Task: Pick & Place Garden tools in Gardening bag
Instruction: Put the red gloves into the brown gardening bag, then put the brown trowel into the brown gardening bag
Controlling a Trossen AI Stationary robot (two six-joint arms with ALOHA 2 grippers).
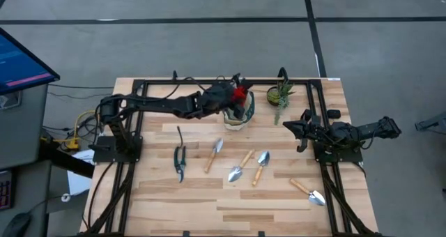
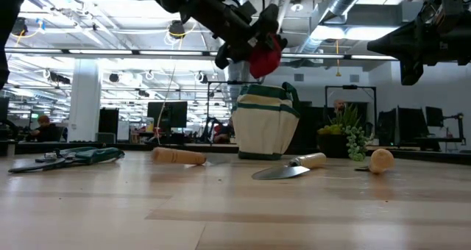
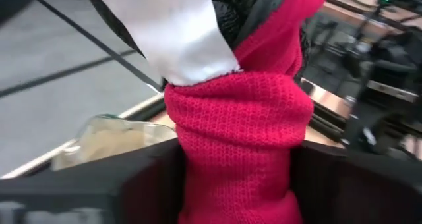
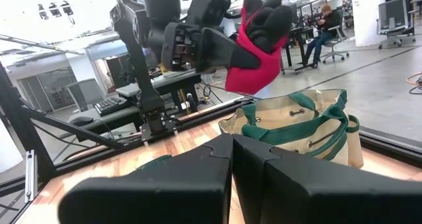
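Observation:
My left gripper (image 1: 235,96) is opening around a red knit glove-like piece with black parts (image 2: 266,57), held above the gardening bag. The bag (image 1: 240,117) is a cream tote with green trim that stands upright on its base at the table's far middle; it also shows in the right wrist view (image 4: 297,128). Dark-handled shears (image 1: 180,157) and several wooden-handled trowels (image 1: 214,153) (image 1: 260,164) (image 1: 309,190) lie flat on the table. My right gripper (image 1: 287,127) is shut and empty at the right side, right of the bag. My left gripper has the red knit part of the piece (image 3: 241,145) between its two fingers (image 3: 148,188). The fingers come from the table's left, slanting down. The piece is lifted clear and sticks out past the fingertips over the bag's open top (image 4: 254,53).
A small potted green plant (image 1: 280,95) stands right of the bag at the far edge. A black frame (image 1: 209,81) runs around the table. A monitor (image 1: 21,59) stands off the table's left side. Bare wood lies along the near edge.

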